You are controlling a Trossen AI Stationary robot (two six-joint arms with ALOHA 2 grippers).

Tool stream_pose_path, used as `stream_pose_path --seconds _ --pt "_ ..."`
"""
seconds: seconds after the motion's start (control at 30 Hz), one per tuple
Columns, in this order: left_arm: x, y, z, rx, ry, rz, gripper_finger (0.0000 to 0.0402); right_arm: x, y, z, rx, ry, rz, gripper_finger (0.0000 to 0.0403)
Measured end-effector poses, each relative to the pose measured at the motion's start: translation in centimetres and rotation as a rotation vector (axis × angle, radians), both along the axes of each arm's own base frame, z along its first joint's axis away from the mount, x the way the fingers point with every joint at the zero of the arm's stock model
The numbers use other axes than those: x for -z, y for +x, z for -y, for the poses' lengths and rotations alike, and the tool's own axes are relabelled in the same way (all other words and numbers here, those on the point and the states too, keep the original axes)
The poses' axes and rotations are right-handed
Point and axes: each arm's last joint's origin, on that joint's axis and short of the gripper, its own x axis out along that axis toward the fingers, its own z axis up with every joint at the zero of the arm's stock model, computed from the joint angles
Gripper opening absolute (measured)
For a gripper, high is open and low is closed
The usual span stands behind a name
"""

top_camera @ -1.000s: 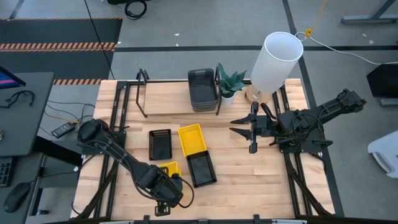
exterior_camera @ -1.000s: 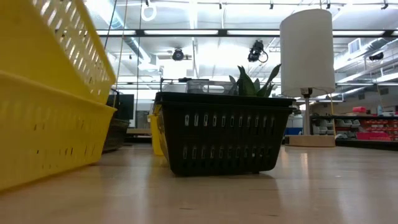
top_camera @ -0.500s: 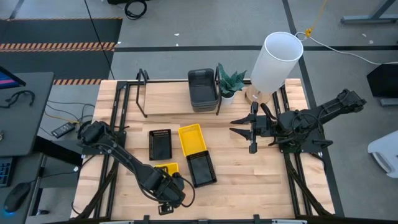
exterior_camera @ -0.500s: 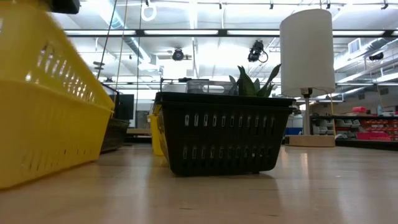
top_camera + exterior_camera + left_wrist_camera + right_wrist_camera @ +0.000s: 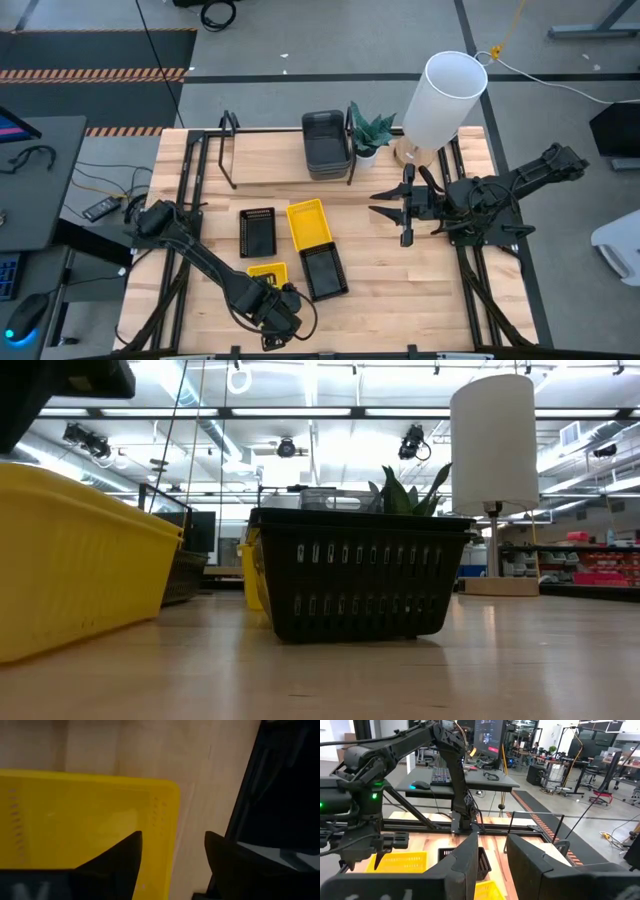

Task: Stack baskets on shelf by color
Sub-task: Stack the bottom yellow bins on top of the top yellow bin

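- The left tool (image 5: 272, 308), at the desk's (image 5: 400, 270) 7 o'clock edge, stands open astride the side wall of a small yellow basket (image 5: 267, 272), one finger (image 5: 117, 857) inside it.
- The right tool (image 5: 385, 202) hovers at 3 o'clock, fingers spread, holding nothing.
- The grey baskets (image 5: 326, 141) sit stacked on the shelf (image 5: 270, 160) at 12 o'clock.
- Mid-desk lie a mesh black basket (image 5: 257, 231), a larger yellow basket (image 5: 310, 224) and another black basket (image 5: 324, 273).
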Motion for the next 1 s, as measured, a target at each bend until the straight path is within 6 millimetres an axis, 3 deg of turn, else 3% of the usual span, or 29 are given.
stream_pose_path --seconds 0.37,0.53,0.7,0.9,1.0 --pt "4.1 0.3 1.4 0.073 0.048 -0.092 0.0213 0.0 0.0 0.0 0.000 0.006 0.001 0.0108" --pt "5.0 0.5 1.4 0.081 0.056 -0.119 0.0189 0.0 0.0 0.0 0.000 0.006 0.001 0.0108" --pt "5.1 0.8 1.0 0.070 0.060 -0.128 0.0134 0.0 0.0 0.0 0.000 0.005 0.001 0.0108" --pt "4.9 1.2 0.1 0.043 0.066 -0.137 0.0020 0.0 0.0 0.0 0.000 0.006 0.001 0.0108" --pt "4.6 1.3 -0.1 0.041 0.053 -0.144 0.0015 0.0 0.0 0.0 0.001 0.006 0.001 0.0108"
